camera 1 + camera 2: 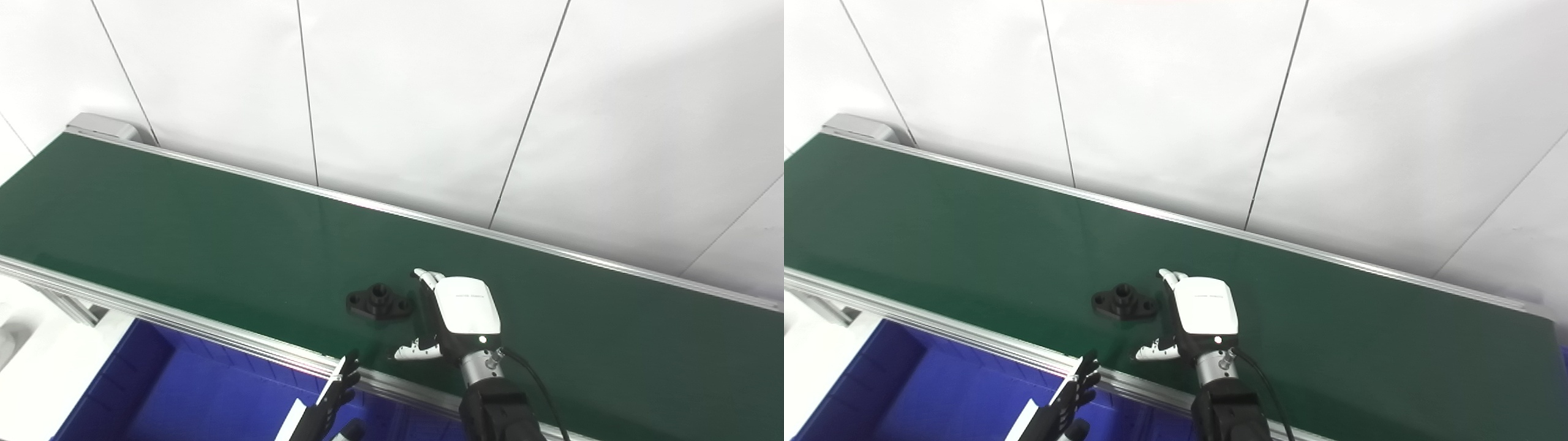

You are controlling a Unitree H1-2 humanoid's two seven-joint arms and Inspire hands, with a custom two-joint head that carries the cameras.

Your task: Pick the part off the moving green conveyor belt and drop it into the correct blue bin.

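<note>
Part: we are seeing a small black moulded flange part [380, 301], with a raised round hub and two eared holes, lying flat on the belt near its front edge.
Belt: the long dark green conveyor belt [184, 233] with silver aluminium side rails is running diagonally across both views, below a white panelled wall [416, 92].
Right robot hand: we are finding the white-backed right robot hand [450, 315] hovering over the belt just right of the part, released, fingers spread and thumb held apart, grasping nothing and not touching the part.
Left robot hand: the black left robot hand [334, 398] is waiting low at the front rail, above the bin, fingers extended and holding nothing.
Bin: the deep blue plastic bin [184, 392] is sitting below the front rail.
</note>
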